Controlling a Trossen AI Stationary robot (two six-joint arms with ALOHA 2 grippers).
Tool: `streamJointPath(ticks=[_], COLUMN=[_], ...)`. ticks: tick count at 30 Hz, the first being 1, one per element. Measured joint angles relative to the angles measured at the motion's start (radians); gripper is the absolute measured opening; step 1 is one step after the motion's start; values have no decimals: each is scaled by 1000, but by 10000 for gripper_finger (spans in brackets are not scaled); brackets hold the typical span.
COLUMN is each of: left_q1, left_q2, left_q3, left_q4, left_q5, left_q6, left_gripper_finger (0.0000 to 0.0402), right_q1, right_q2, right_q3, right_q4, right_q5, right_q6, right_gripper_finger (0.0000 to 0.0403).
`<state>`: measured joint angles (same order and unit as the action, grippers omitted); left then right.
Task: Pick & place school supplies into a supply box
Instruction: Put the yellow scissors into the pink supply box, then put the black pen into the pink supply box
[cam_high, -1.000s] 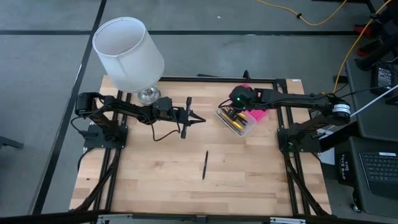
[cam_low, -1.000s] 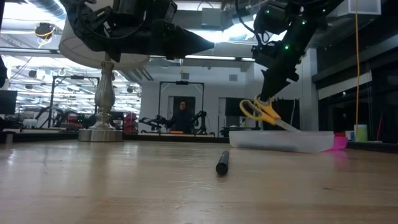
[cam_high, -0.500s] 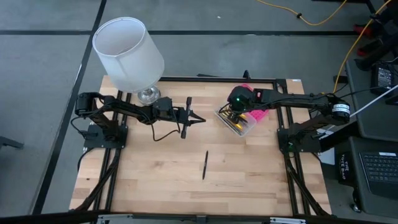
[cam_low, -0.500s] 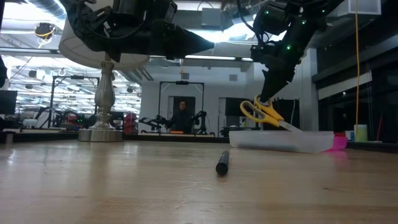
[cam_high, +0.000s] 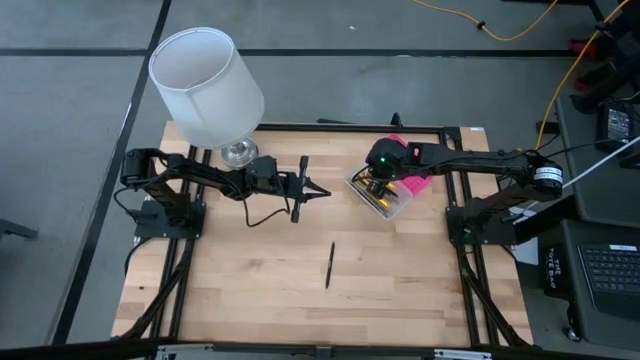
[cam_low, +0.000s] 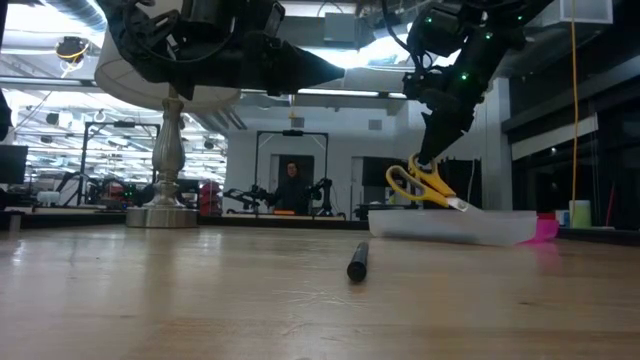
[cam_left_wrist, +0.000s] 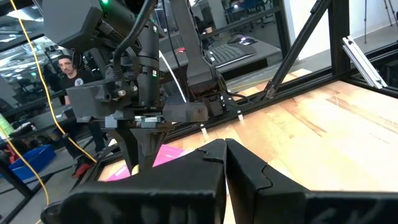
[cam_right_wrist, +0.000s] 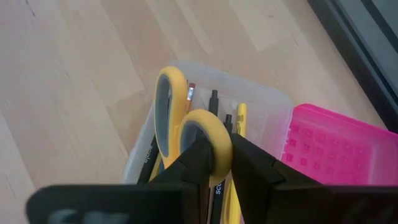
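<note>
Right hand (cam_right_wrist: 214, 163) lowered, fingers part open around the scissor handles, left hand (cam_high: 318, 192) raised mid-table, fingers closed

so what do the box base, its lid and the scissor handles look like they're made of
Box base: cloudy, glossy plastic by the look; no pens show through its wall. Lid: bright pink plastic, apparently, with a moulded grid of small squares. Scissor handles, pinched in the right gripper: smooth yellow plastic, seemingly with a grey inner lining.
</note>
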<state>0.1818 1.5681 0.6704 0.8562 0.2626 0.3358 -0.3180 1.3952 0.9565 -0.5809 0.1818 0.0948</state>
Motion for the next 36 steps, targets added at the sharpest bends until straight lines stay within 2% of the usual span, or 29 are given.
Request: streamJointPath(ticks=[30,36], left_q1=[0,0], left_q2=[0,0], left_q3=[0,0], left_q4=[0,0], left_q5=[0,0], left_q6=[0,0], left_gripper_finger=[8,6], right_q1=[4,45], right_q2=[-1,-16], right_q3=[1,32], right_q4=[-24,-11], right_q5=[22,19], right_q6=[-48,-68], right_gripper_finger=[73,54])
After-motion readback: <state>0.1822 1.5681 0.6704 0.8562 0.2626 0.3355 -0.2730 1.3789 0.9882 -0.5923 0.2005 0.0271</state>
